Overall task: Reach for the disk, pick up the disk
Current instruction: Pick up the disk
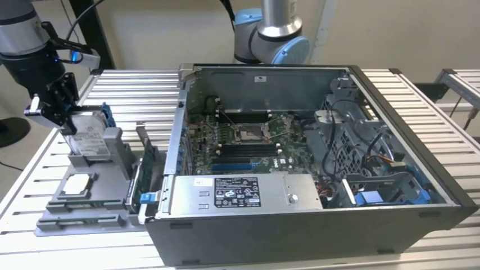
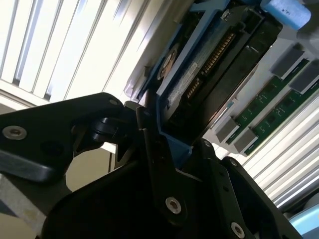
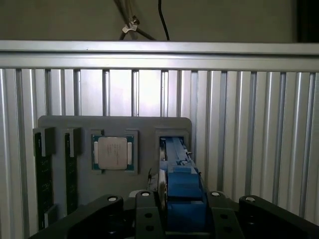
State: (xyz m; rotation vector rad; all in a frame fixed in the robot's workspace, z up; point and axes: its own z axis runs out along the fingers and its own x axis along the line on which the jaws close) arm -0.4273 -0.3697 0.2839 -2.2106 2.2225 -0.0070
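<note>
The black two-fingered gripper point(image 1: 66, 125) stands over the grey plastic fixture tray point(image 1: 82, 216) at the exterior view's left, beside the open dark grey metal computer case point(image 1: 300, 236). The disk point(image 1: 89, 135), a flat silver-grey metal hard drive in a bright blue plastic carrier, stands upright on edge in a slot of that tray, near the small square silver processor chip point(image 1: 77, 184).

In both wrist views the fingers point(image 3: 147, 214) press against opposite sides of the blue carrier, so the gripper is pinching the disk. The reach is judged complete and the pick-up is in hand. The lower edge appears seated in the slot, though the slot wall hides it.

The lift calls for a straight pull in line with the slot, with a firm grip and the carrier kept clear of the walls.
</note>
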